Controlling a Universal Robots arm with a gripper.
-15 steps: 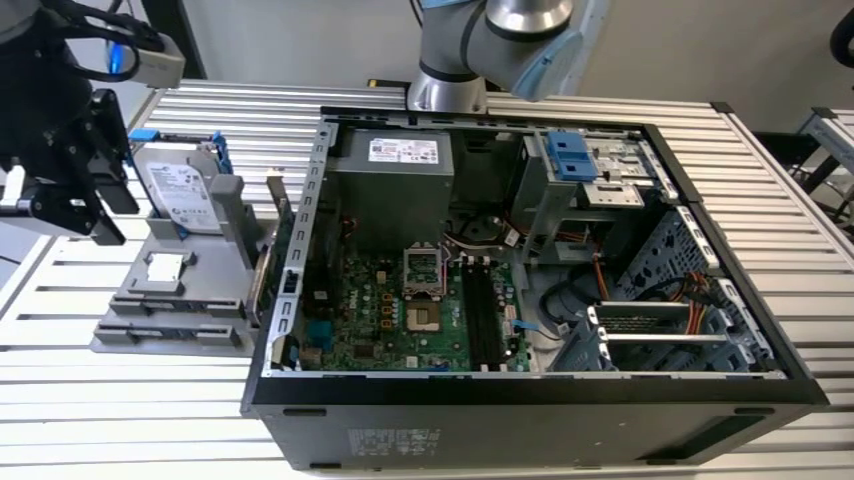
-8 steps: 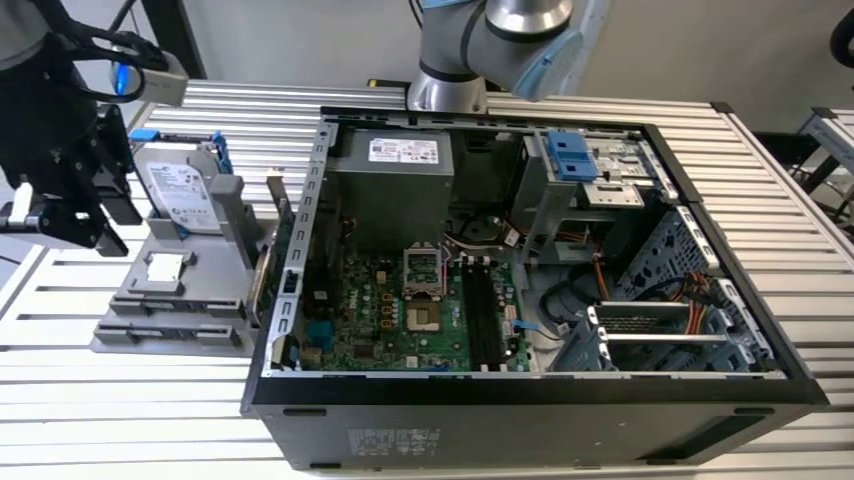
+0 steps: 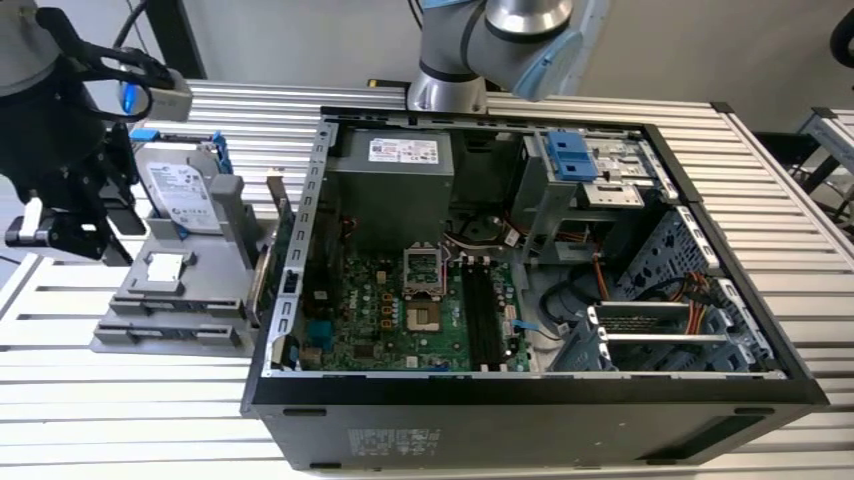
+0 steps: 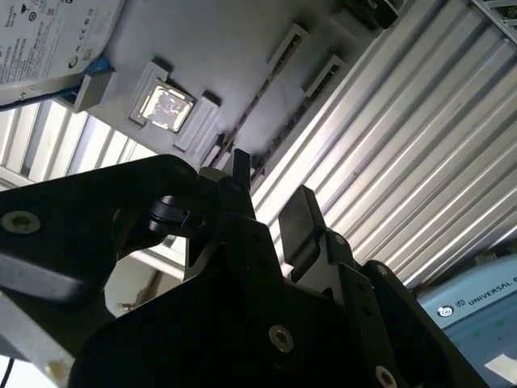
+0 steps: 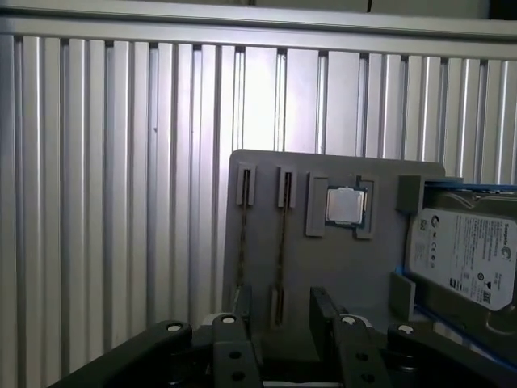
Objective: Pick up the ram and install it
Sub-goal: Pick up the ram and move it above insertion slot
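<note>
Your slatted table carries the open computer case, which lies on its side. That is probably so the black memory slots face up for a straight push down.

At about nine o'clock from the case in the exterior view sits the grey holder, with each part in its own pocket. The hard drive leans in its blue frame at the holder's twelve o'clock end. It has a white printed label, and the power supply in the case has another. Neither label matters for this job.

Your gripper hangs above the holder with its fingers apart and nothing between them. The ram stands on its thin edge in a holder groove, in line with that gap. I judge it is stood that way so its flat faces meet the pads. A second stick stands just beside it, and the processor chip lies flat nearby.
</note>
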